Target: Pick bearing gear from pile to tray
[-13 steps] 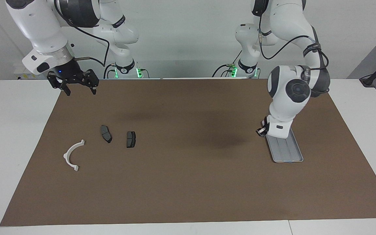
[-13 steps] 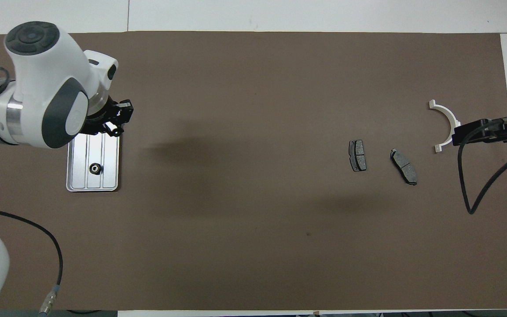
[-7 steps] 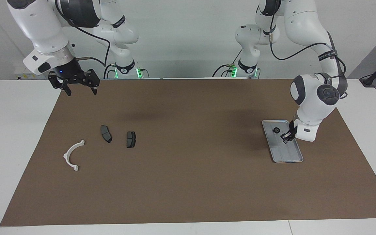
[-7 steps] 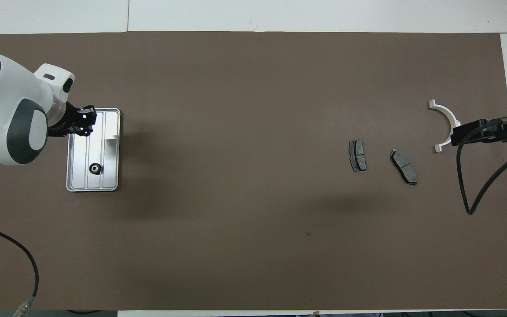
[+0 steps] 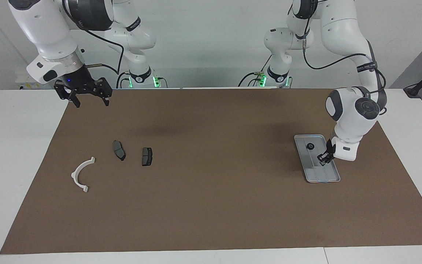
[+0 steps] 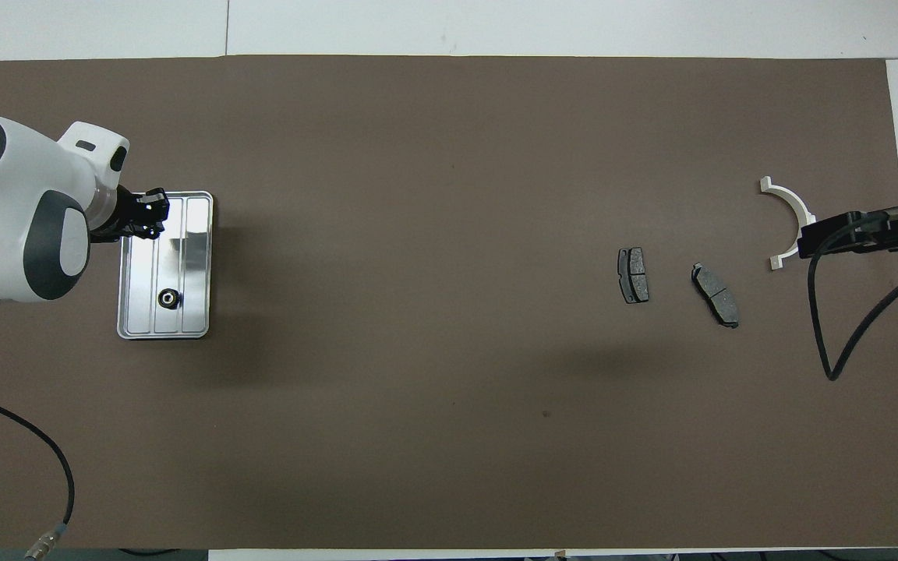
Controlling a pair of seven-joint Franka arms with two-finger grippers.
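The silver tray (image 5: pixel 322 176) lies on the brown mat at the left arm's end of the table. It also shows in the overhead view (image 6: pixel 190 312). A small black round bearing gear (image 5: pixel 310 146) lies in it, at the part nearer the robots, and shows from overhead too (image 6: pixel 169 297). My left gripper (image 5: pixel 324 157) hangs low over the tray's middle, apart from the gear; from overhead it (image 6: pixel 149 219) covers the tray's rim. My right gripper (image 5: pixel 90 99) is open, raised over the mat's edge by the robots. The pile is a white half-ring bracket (image 5: pixel 80 173) and two dark brake pads (image 5: pixel 119 150) (image 5: pixel 147 156).
From overhead the bracket (image 6: pixel 790 212) and the pads (image 6: pixel 633 274) (image 6: pixel 715 294) lie at the right arm's end. The right gripper (image 6: pixel 815 238) and its hanging cable (image 6: pixel 831 343) overlap the bracket there. The brown mat (image 5: pixel 211 190) covers most of the white table.
The left arm swung from the tray's inner side across to over the tray, uncovering it in the facing view, then shifted only slightly. The gear stayed in the tray. The right arm barely moved.
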